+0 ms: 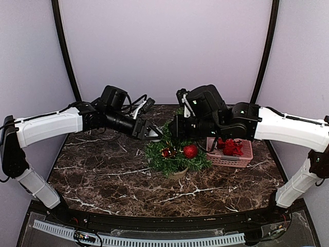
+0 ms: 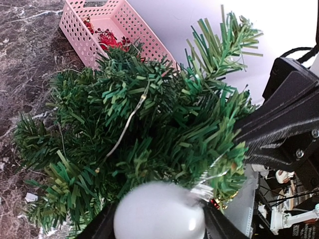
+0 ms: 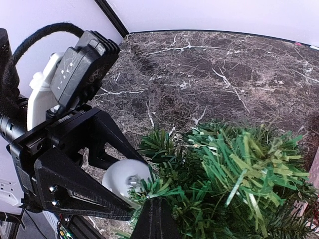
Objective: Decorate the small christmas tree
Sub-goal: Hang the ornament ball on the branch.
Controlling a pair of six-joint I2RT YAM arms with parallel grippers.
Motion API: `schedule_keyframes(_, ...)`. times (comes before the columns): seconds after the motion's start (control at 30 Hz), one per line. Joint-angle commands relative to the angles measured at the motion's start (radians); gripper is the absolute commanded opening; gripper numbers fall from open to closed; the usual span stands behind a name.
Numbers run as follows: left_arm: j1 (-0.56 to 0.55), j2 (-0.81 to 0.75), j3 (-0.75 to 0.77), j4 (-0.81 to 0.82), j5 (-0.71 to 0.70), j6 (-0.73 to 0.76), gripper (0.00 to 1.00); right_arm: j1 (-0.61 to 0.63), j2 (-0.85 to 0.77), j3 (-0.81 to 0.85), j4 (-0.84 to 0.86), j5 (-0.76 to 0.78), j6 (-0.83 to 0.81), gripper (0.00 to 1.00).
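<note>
1. A dark marble tabletop with white veins is seen across the whole workspace.
2. A pink perforated plastic basket is set on the right part of the tabletop; in the left wrist view its lattice wall is shown.
3. Red ornaments are piled inside the basket.
4. A red glitter ball is seen left of the basket, with a darker red gift-box ornament beside it.
5. A white ball ornament with a silver cap is shown close up.
6. A thin pale wire is draped diagonally.
7. A lilac backdrop is framed by two black curved poles.
8. A white slotted cable duct is laid along the near edge.
</note>
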Motion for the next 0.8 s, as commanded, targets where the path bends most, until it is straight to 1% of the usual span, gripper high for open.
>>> schedule_keyframes(0.0, 0.008, -0.061, -0.029, 0.005, -0.035, 0.011, 0.62, 0.011, -0.011, 0.034, 0.004, 0.027, -0.005, 0.0)
schedule_keyframes(0.17, 0.013, -0.102, -0.051, 0.029, -0.057, 0.006, 0.77, 0.012, -0.014, 0.033, 0.006, 0.028, -0.005, 0.0)
schedule_keyframes(0.33, 0.019, -0.155, -0.081, 0.044, -0.086, 0.003, 0.85, 0.012, -0.024, 0.03, 0.013, 0.027, -0.004, 0.0)
schedule_keyframes(0.43, 0.021, -0.19, -0.104, 0.076, -0.103, -0.007, 0.88, 0.012, -0.041, 0.02, 0.032, 0.025, -0.006, 0.0)
schedule_keyframes(0.53, 0.023, -0.202, -0.121, 0.092, -0.105, -0.015, 0.9, 0.011, -0.056, 0.005, 0.064, 0.012, -0.011, 0.11)
schedule_keyframes(0.77, 0.025, -0.227, -0.158, 0.136, -0.101, -0.046, 0.91, 0.012, -0.091, -0.028, 0.133, -0.027, -0.025, 0.25)
